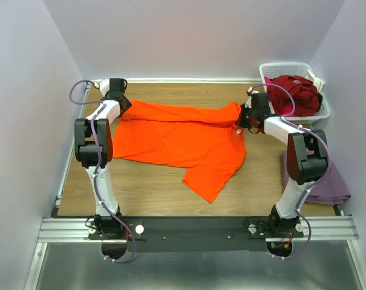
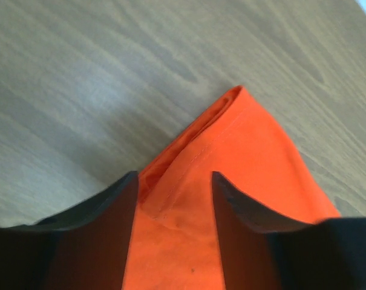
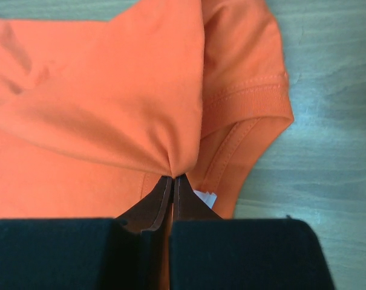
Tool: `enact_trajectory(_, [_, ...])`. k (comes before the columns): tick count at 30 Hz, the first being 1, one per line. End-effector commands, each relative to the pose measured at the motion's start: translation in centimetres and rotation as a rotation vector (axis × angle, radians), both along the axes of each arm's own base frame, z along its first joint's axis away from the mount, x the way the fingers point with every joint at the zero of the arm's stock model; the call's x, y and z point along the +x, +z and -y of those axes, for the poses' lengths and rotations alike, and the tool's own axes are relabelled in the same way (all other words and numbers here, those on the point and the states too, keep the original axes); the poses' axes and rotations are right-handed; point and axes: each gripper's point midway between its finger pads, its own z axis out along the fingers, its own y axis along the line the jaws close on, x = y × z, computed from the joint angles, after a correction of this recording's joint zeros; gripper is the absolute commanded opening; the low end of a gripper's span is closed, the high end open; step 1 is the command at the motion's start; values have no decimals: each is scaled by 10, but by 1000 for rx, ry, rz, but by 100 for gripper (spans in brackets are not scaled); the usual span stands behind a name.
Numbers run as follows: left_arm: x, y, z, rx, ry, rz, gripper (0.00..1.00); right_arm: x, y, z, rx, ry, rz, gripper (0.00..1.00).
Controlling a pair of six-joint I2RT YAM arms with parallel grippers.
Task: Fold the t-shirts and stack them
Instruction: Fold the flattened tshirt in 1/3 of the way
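Top external view: an orange t-shirt [image 1: 183, 142] is lying spread across the middle of the table [image 1: 140, 193]. Its far edge is doubled over along the upper part of the frame, and one sleeve is trailing toward the lower centre. A dark red t-shirt [image 1: 294, 93] is sitting in a white basket [image 1: 325, 112] at upper right, and a purple t-shirt [image 1: 331, 184] is resting at the right edge.

In the left wrist view, the left hand [image 2: 173, 178] is standing spread, with the shirt's corner lying loose between its fingers. In the right wrist view, the right hand [image 3: 172, 178] is pressed together, pinching a fold near the collar.

This looks like the first fold being laid down. Next, the right hand likely needs to let go so the fold is lying flat, before the trailing sleeve is tackled.
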Motion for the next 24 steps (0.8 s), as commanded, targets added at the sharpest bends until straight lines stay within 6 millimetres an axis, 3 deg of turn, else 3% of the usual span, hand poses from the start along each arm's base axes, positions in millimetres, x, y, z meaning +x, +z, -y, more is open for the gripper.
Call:
enact_trajectory(1, [-19, -14, -7, -17, 54, -58, 64, -11, -6, -4, 39, -3, -29, 13])
enact_trajectory(6, [-14, 2, -1, 2, 28, -4, 65, -11, -9, -6, 42, -2, -37, 24])
enact_trajectory(8, [-12, 15, 26, 36, -41, 30, 66, -9, -6, -7, 44, 1, -29, 29])
enact_trajectory(11, [-13, 28, 42, 73, -83, 54, 66, -8, 2, -8, 46, -6, -13, 38])
enact_trajectory(17, [-15, 41, 87, 79, -196, 79, 66, -11, 21, -18, 37, 13, 31, 42])
enact_trajectory(24, [-18, 51, 179, 28, -459, 136, 65, -13, 17, -35, 41, 46, 21, 42])
